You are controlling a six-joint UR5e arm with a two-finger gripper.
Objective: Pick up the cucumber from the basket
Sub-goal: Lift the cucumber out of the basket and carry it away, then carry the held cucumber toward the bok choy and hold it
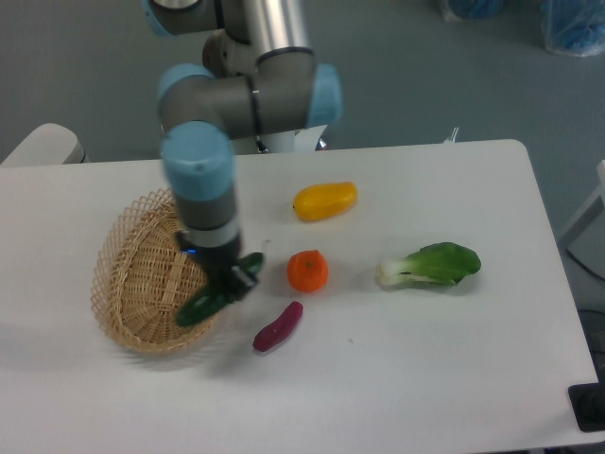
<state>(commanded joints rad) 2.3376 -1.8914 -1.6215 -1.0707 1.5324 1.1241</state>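
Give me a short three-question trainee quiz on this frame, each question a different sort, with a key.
1. True or false: the hand is shut on the cucumber.
2. Which item lies nearest the cucumber's upper end? A) bok choy B) orange C) yellow fruit
3. Fill in: the cucumber sits over the basket's ____ rim.

Key: 1 true; 2 B; 3 right. The purple sweet potato lies on the table just beyond that rim.

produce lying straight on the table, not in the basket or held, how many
4: yellow fruit at the back, orange in the middle, purple sweet potato in front of it, bok choy to the right. None looks hidden.
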